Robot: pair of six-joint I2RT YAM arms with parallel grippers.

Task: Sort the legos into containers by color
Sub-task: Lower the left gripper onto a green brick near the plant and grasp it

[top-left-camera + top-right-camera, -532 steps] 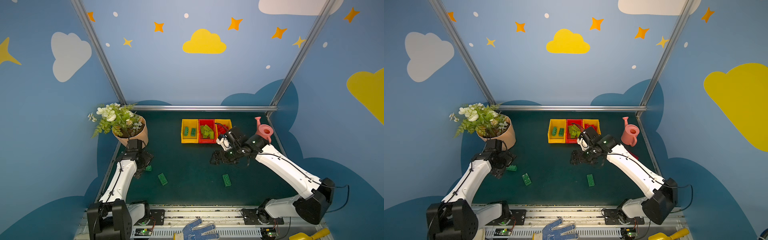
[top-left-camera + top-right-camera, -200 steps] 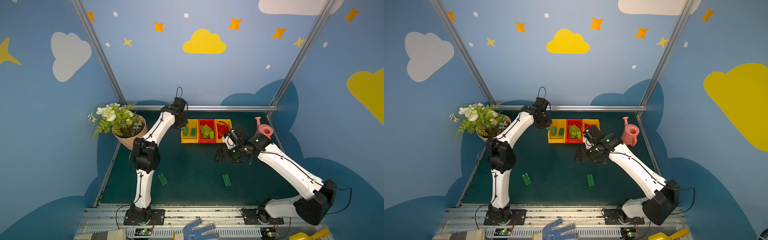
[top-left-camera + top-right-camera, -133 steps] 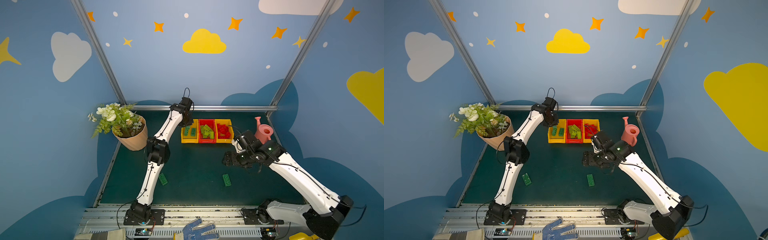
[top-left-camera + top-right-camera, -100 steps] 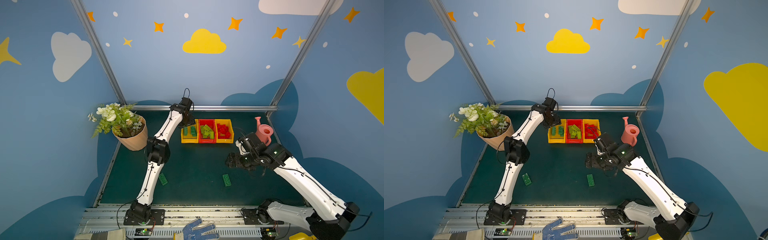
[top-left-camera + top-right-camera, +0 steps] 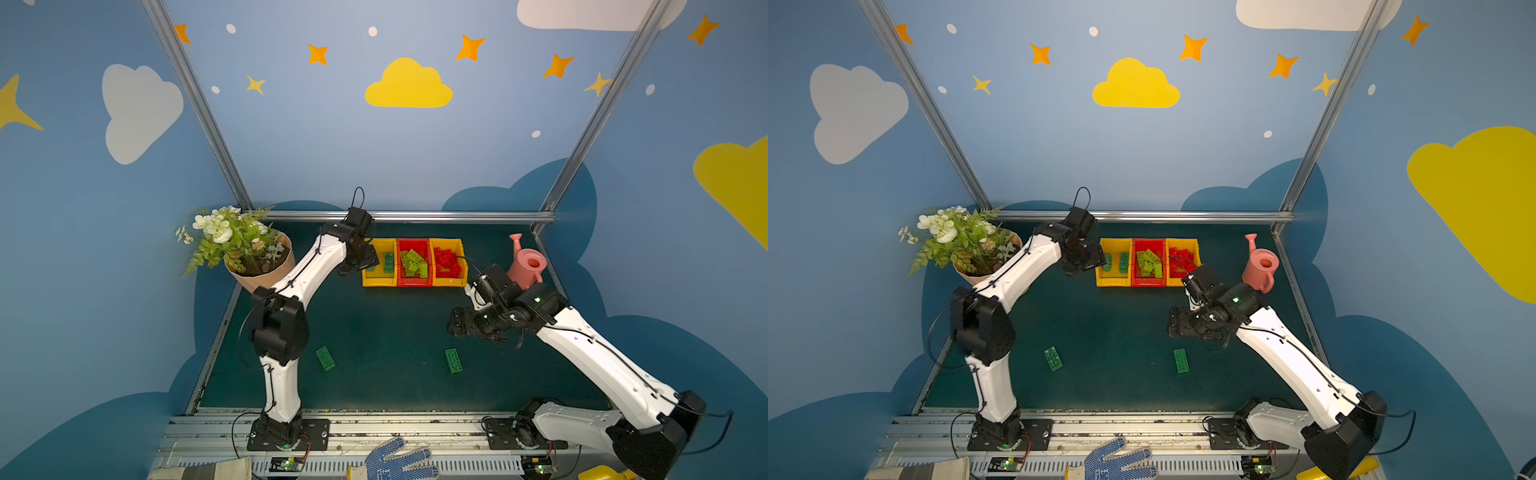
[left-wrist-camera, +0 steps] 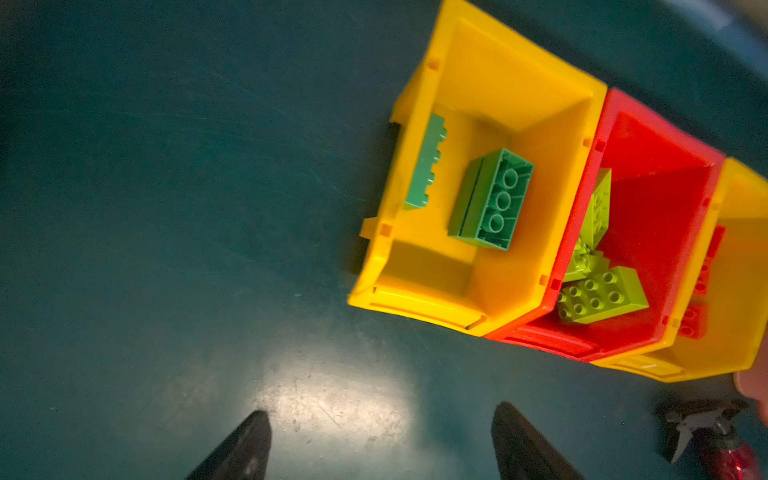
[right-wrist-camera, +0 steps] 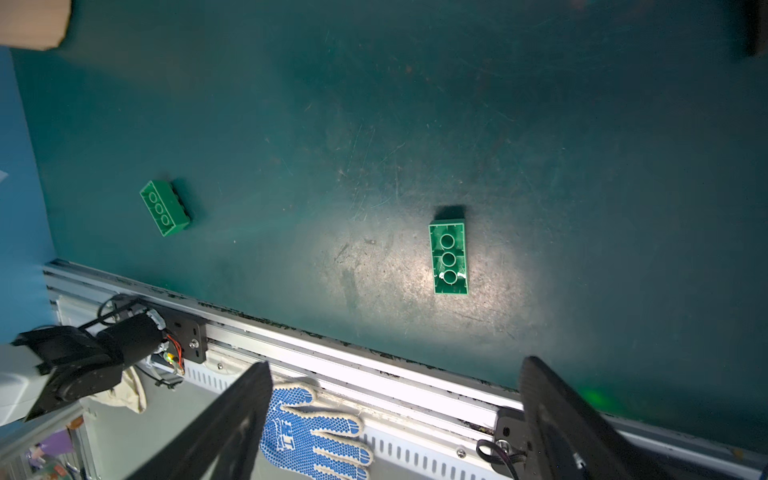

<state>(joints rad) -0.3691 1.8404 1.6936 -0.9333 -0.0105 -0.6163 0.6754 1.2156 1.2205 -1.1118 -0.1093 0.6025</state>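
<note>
Teal mat (image 5: 386, 332) holds two loose green legos (image 5: 453, 360) and three joined containers (image 5: 414, 284).

Dark green tabletop mat (image 5: 386, 324), scuffed. Standing directly on it: three joined bins (image 5: 414, 283) at rear centre, tan flowerpot (image 5: 266, 280) rear left, pink watering can (image 5: 527, 266) rear right. Loose near the front, well apart: left dark green brick (image 5: 325, 358), right dark green brick (image 5: 453, 360).
</note>
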